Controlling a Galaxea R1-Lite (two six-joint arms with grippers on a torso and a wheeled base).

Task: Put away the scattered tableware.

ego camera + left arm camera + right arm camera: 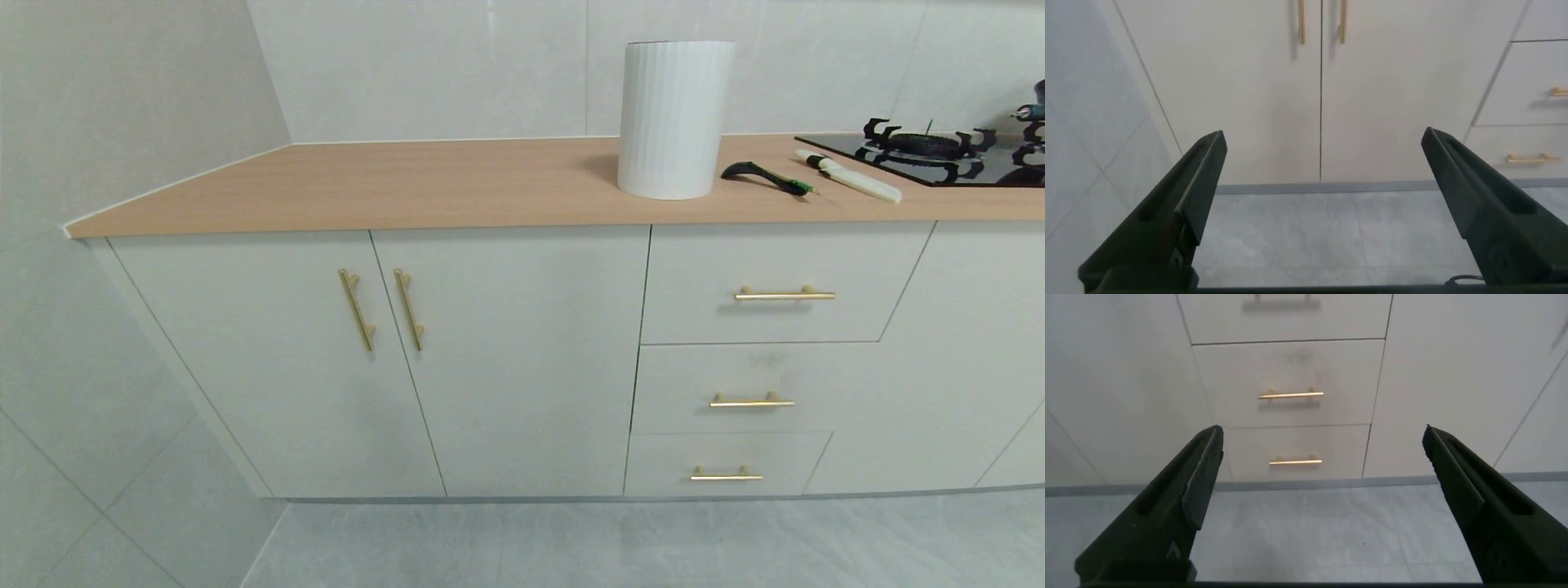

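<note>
Pale kitchen, white cabinet fronts under a wooden surface (pixel 408 188). Nearest me, both arms sit low: left gripper (pixel 1323 137) facing the doors, right gripper (pixel 1321 433) facing the drawers (pixel 1290 384), jaws of both spread wide and empty. Up on the surface, right of the white ribbed holder (pixel 673 118), lie a black-handled tool (pixel 763 176) and a white knife (pixel 849 175), roughly side by side with their long axes slanting across the counter — well above the jaws, and I judge nearer my right arm.
</note>
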